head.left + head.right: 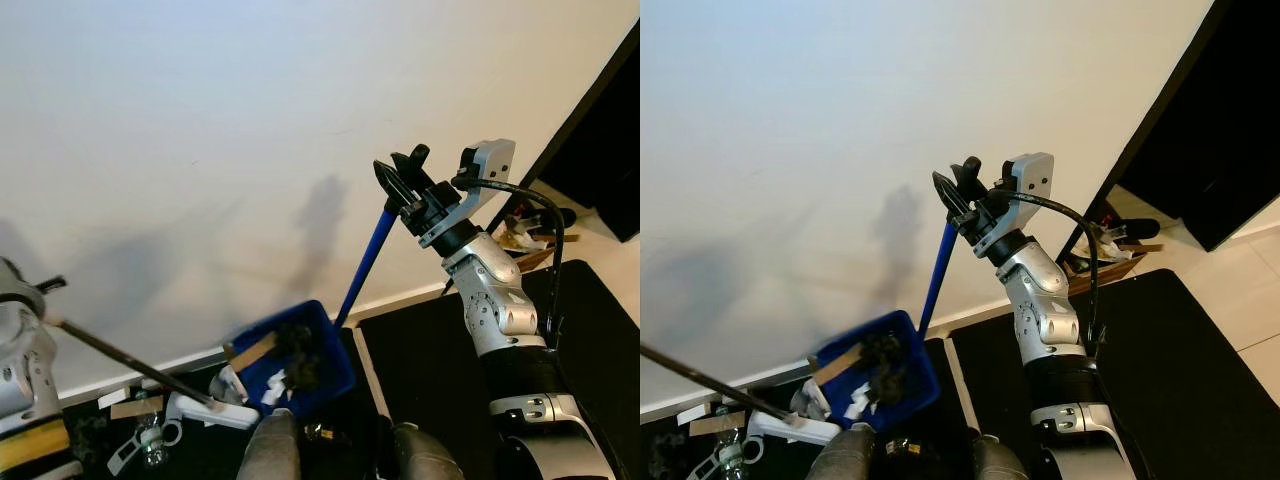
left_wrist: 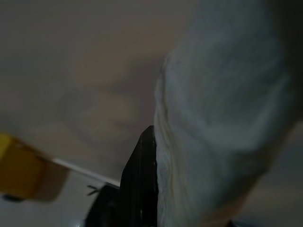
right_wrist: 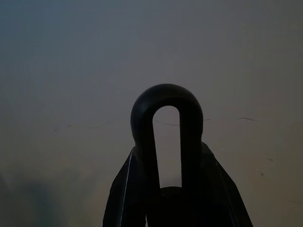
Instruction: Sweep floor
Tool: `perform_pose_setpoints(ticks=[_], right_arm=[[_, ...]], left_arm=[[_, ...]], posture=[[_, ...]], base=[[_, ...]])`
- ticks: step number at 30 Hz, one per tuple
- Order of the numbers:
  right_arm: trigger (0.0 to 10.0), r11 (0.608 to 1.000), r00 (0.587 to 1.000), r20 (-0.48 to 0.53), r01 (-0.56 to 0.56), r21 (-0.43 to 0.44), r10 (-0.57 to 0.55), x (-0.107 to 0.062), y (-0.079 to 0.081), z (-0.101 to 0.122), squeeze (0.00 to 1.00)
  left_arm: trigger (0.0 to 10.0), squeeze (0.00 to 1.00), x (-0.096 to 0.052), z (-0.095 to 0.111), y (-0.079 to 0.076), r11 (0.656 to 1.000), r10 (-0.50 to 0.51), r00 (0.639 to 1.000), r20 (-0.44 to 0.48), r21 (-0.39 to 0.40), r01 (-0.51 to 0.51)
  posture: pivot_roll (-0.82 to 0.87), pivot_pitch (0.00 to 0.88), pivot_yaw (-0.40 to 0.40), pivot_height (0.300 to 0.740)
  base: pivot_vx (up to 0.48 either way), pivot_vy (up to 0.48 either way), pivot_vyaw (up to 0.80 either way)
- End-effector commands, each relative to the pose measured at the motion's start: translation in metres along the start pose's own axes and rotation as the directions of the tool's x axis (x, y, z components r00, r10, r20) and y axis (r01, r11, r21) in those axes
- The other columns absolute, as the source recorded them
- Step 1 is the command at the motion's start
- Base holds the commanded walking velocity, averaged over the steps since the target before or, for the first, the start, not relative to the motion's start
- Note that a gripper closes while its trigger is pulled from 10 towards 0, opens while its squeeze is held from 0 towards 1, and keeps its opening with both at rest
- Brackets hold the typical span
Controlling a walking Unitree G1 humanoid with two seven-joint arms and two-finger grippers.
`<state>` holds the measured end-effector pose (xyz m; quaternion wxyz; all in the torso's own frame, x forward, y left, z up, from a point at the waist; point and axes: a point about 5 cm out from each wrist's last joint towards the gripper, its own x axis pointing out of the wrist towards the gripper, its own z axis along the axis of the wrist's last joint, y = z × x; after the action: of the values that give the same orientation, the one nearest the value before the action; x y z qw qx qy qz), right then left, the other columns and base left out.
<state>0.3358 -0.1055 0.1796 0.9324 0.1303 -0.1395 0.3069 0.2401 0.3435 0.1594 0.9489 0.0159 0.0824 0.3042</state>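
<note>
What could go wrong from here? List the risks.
The right gripper holds the blue handle at its very top, so the full dustpan may swing and spill its debris. The broom stick at the left gripper might knock it.

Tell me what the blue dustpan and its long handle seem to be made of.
The dustpan looks like moulded plastic: uniform saturated blue, soft sheen, rounded rim. Its handle is a slim blue shaft, painted metal or plastic, hard to tell. The right gripper holds its black looped end.
</note>
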Motion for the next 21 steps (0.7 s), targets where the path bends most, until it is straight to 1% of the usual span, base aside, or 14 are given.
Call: perform_pose_setpoints(ticks=[1,2,4,5,8,11,12,14,15,17,18,19,20,21], right_arm=[[10.0,0.995,0.999,0.039,0.022,0.096,-0.026,0.0,0.001,-0.001,0.0],[10.0,0.995,0.998,0.051,0.034,0.099,-0.039,0.001,0.0,0.001,0.0],[10.0,0.994,0.997,0.058,0.042,0.101,-0.048,0.001,-0.001,0.003,0.0],[10.0,0.992,0.995,0.072,0.06,0.107,-0.068,0.001,-0.003,0.005,0.0],[10.0,0.992,0.995,0.072,0.066,0.112,-0.074,0.001,-0.004,0.006,0.0],[10.0,0.99,0.995,0.018,0.097,0.097,-0.099,-0.009,-0.01,-0.007,0.0],[10.0,0.99,0.995,0.018,0.097,0.097,-0.099,-0.009,-0.01,-0.007,0.0],[10.0,0.99,0.995,-0.013,0.105,0.09,-0.104,-0.014,-0.01,-0.015,0.0],[10.0,0.991,0.995,-0.023,0.103,0.087,-0.101,-0.015,-0.009,-0.017,0.0],[10.0,0.991,0.994,-0.029,0.103,0.087,-0.101,-0.016,-0.008,-0.02,0.0],[10.0,0.991,0.994,-0.029,0.103,0.087,-0.101,-0.016,-0.008,-0.02,0.0],[10.0,0.991,0.994,-0.03,0.103,0.088,-0.101,-0.015,-0.008,-0.021,0.0],[10.0,0.99,0.994,-0.026,0.108,0.09,-0.106,-0.014,-0.008,-0.02,0.0],[10.0,0.989,0.994,-0.021,0.111,0.092,-0.11,-0.014,-0.009,-0.019,0.0]], left_arm=[[10.0,0.0,-0.008,-0.003,-0.023,0.989,-0.142,0.99,0.018,-0.035,0.142],[10.0,0.0,-0.012,-0.003,-0.032,0.98,-0.196,0.98,0.033,-0.011,0.196],[10.0,0.0,-0.015,-0.004,-0.038,0.973,-0.23,0.972,0.04,0.003,0.23],[10.0,0.0,-0.019,-0.002,-0.046,0.964,-0.265,0.962,0.065,0.043,0.262],[10.0,0.0,-0.02,0.001,-0.047,0.966,-0.257,0.962,0.088,0.055,0.253],[10.0,0.0,-0.015,0.035,-0.03,0.98,-0.152,0.966,0.211,-0.095,0.175],[10.0,0.0,-0.015,0.035,-0.03,0.98,-0.152,0.966,0.211,-0.095,0.175],[10.0,0.0,-0.013,0.059,-0.017,0.981,-0.123,0.951,0.283,-0.109,0.16],[10.0,0.0,-0.012,0.07,-0.011,0.984,-0.127,0.943,0.309,-0.077,0.158],[10.0,0.0,-0.011,0.077,-0.005,0.987,-0.144,0.938,0.316,-0.022,0.159],[10.0,0.0,-0.011,0.077,-0.005,0.987,-0.144,0.938,0.316,-0.022,0.159],[10.0,0.0,-0.012,0.081,-0.002,0.985,-0.173,0.931,0.32,0.046,0.167],[10.0,0.0,-0.012,0.078,0.001,0.974,-0.203,0.929,0.309,0.162,0.159],[10.0,0.0,-0.013,0.074,0.002,0.959,-0.224,0.929,0.296,0.239,0.155]], posture=[[0.21,0.068,0.01,0.74],[0.21,0.068,0.011,0.74],[0.21,0.068,0.011,0.74],[0.2,0.067,0.014,0.74],[0.2,0.063,0.015,0.74],[0.2,0.063,0.015,0.74],[0.2,0.063,0.015,0.74],[0.21,0.063,0.015,0.74],[0.21,0.061,0.017,0.74],[0.21,0.06,0.017,0.74],[0.21,0.06,0.017,0.74],[0.22,0.058,0.019,0.74],[0.22,0.055,0.022,0.74],[0.22,0.055,0.022,0.74]], base=[[0.0,0.0,0.0],[0.0,0.0,0.0],[0.0,0.0,0.0],[0.0,0.0,0.0],[0.0,0.0,0.0],[0.0,0.0,0.0],[0.0,0.0,0.0],[0.0,0.0,0.0],[0.0,0.0,0.0],[0.0,0.0,0.0],[0.0,0.0,0.0],[0.0,0.0,0.0],[0.0,0.0,0.0],[0.0,0.0,0.0]])
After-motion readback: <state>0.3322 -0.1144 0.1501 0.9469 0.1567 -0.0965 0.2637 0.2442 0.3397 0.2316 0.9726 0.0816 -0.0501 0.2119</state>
